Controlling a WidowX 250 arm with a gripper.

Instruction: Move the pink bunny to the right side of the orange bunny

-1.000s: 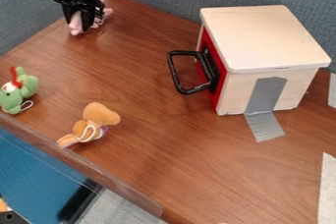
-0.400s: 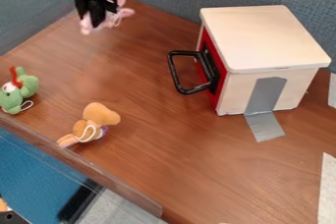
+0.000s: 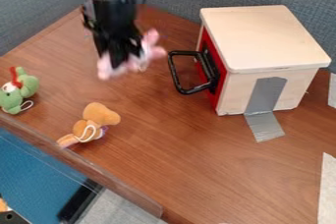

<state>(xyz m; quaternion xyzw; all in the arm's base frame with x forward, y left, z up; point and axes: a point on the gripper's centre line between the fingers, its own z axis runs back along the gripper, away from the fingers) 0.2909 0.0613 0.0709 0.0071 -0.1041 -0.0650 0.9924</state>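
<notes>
My gripper (image 3: pixel 119 62) hangs in the upper left middle of the camera view, shut on the pink bunny (image 3: pixel 152 49), which sticks out on both sides of the fingers. Both appear held above the table, left of the box's black handle. The orange bunny (image 3: pixel 99 114) lies on the table at the lower left, nearer the front edge than my gripper and apart from it.
A wooden box (image 3: pixel 263 36) with a red front and a black handle (image 3: pixel 173 73) stands at the right, grey tape at its base. A green plush toy (image 3: pixel 26 85) lies at the far left, near the table's edge (image 3: pixel 85 171).
From the back left corner of the table, my gripper has come up and then toward the right and front, carrying the pink bunny. The orange bunny has stayed in place.
</notes>
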